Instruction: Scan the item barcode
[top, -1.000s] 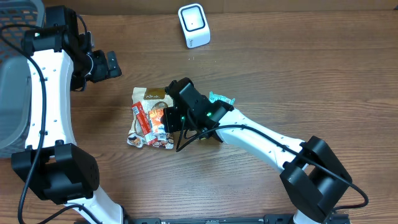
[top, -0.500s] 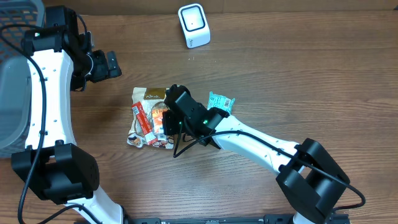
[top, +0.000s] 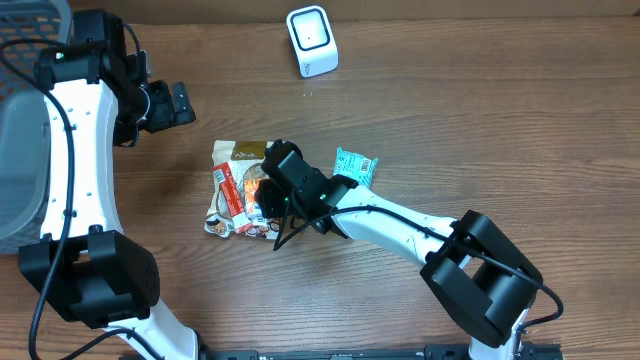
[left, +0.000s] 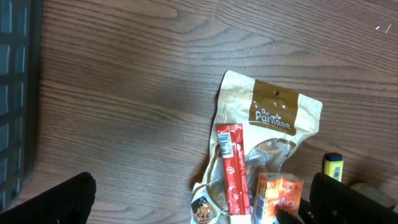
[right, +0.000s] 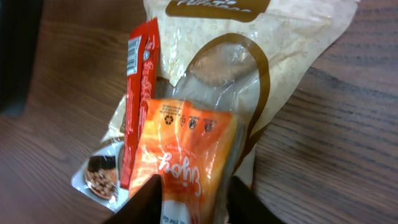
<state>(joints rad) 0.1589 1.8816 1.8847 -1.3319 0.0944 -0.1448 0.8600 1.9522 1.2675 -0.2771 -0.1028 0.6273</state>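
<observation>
The right claw (right: 196, 198) hangs low over a pile of snacks in the middle of the table (top: 480, 110). Its fingers are apart, one on each side of the orange packet (right: 183, 149). The packet lies on the tan bag (right: 249, 56), beside the red stick (right: 140, 81). To do this well, I think it should pinch only the orange packet, lift straight up, then show its stripes to the white scanner (top: 312, 40). The left claw (top: 180, 103) is wide open and holds nothing.

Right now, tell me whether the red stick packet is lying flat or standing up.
Lying flat: the red stick packet rests lengthwise on the brown pouch, its barcode facing up, beside the orange packet.
</observation>
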